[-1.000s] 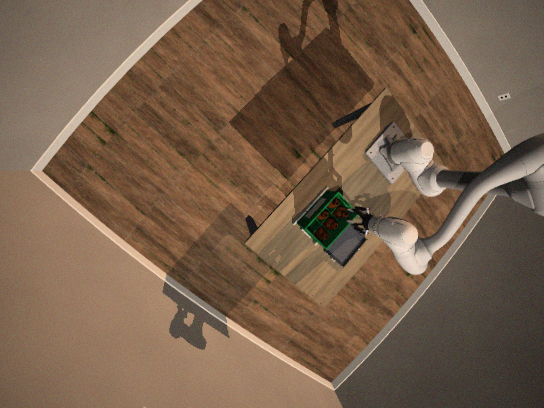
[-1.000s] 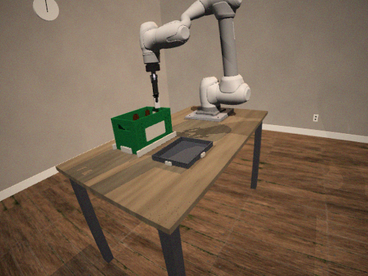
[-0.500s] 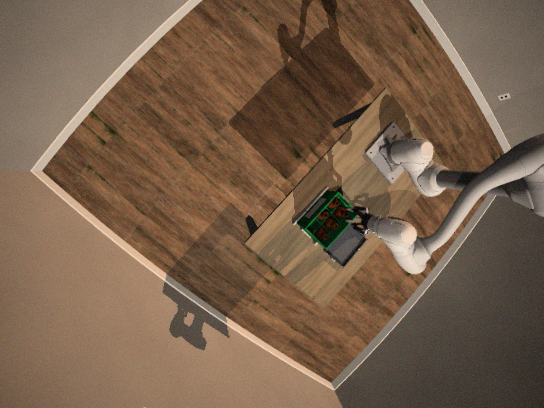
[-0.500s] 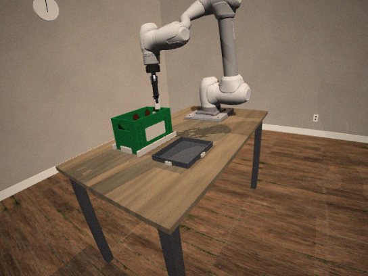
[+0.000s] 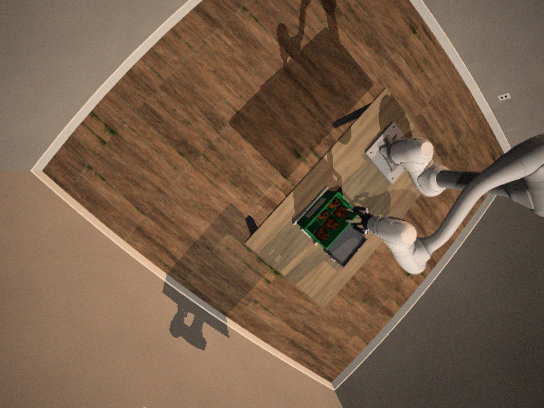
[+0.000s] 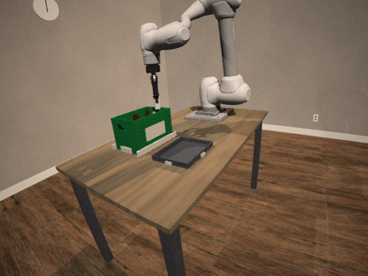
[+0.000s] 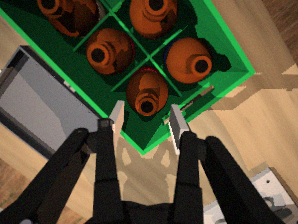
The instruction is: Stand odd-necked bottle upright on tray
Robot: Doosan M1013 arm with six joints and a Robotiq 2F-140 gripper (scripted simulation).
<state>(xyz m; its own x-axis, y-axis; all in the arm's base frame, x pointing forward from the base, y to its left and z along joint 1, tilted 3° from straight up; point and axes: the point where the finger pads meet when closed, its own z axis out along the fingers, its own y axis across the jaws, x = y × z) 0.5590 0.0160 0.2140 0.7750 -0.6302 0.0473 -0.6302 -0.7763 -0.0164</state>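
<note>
In the wrist view, the bottle (image 7: 147, 93) you are closest to stands upright in the corner cell of the green crate (image 7: 227, 52), its mouth facing straight up at the camera just above the centre of the frame. Its long axis runs along your line of sight, so the neck points directly at the hand (image 7: 146, 121). The mouth sits between the two pale fingertips and slightly towards the top of the frame from them.

The hand is partly open and has hold of nothing; the gap between its fingers looks wider than that neck. Four more bottles fill the cells towards the top of the frame, and you cannot tell from here which neck is the odd one.

In the exterior view, the hand hangs vertically over the crate's far corner, left of centre, with its tips near rim level. The dark tray (image 6: 182, 152) lies on the worktop (image 6: 145, 193) just beside the crate, towards the lower right. To straddle the neck, I judge you need a small shift towards the crate's interior.
</note>
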